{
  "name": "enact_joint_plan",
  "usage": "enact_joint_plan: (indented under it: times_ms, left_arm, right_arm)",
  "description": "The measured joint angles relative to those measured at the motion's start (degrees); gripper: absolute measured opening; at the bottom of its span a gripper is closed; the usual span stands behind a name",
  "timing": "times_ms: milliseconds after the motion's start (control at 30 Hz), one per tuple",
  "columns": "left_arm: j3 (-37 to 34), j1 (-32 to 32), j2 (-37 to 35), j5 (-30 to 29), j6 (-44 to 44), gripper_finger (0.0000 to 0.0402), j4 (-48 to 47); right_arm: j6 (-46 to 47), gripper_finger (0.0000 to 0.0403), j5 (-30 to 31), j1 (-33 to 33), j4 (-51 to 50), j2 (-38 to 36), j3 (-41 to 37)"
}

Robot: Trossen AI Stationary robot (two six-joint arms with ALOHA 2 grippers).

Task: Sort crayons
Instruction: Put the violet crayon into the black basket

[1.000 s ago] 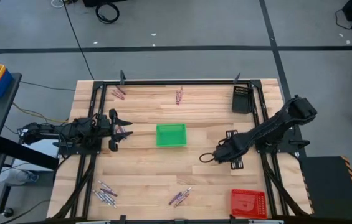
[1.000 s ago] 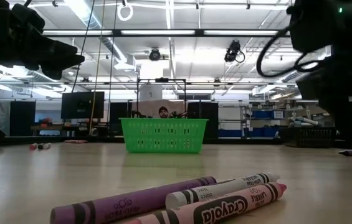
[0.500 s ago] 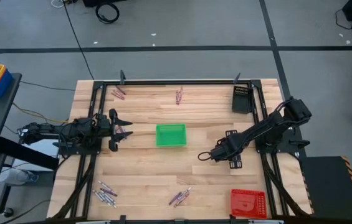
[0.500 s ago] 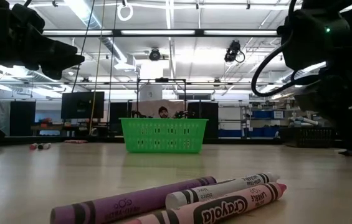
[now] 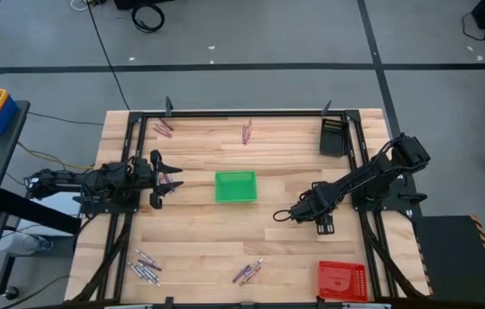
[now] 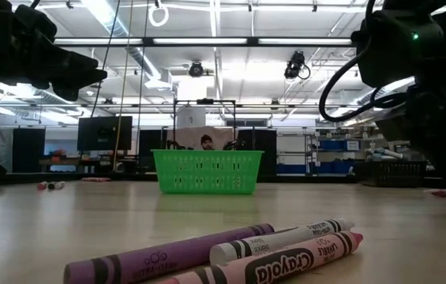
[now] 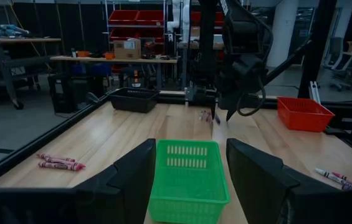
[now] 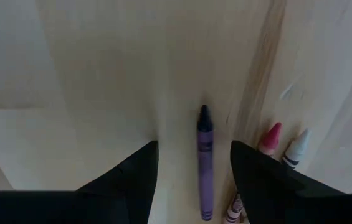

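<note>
Between right hand's (image 8: 193,180) fingers (spread): purple crayon (image 8: 205,163)

This is a robotics lab or workshop in a large industrial hall. A grey concrete floor (image 5: 251,34) with dark tape lines surrounds the wooden table (image 5: 208,223); ceiling strip lights (image 6: 207,41), storage shelving (image 7: 139,25) with red bins, workbenches and black cables fill the background.

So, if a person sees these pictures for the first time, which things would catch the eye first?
Probably the bright green plastic basket at the middle of the pale wooden table, between the two dark arms. Next, the right gripper, open and pointing down with a purple crayon lying between its fingers. Small clusters of crayons lie scattered near the table's edges.
</note>
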Motion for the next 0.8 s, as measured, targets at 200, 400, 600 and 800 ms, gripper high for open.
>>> enact_joint_plan:
  times_ms: [200,400,600,800]
  left_arm:
    - [0.01,0.01,0.0,-0.01,0.0,0.0208,0.0]
    - [0.0,-0.01,0.0,0.01,0.0,0.0208,0.0]
    - [0.0,0.0,0.01,-0.01,-0.01,0.0208,0.0]
    - [0.02,0.01,0.0,-0.01,-0.02,0.0208,0.0]
  right_arm:
    - [0.02,0.0157,0.06,0.02,0.0,0.0,0.02]
    - [4.18,0.0104,0.71,0.38,0.31,0.0,0.07]
    - [5.95,0.0086,1.04,2.96,1.92,0.0,0.09]
    - [5.41,0.0085,2.97,6.16,4.26,-0.02,0.09]
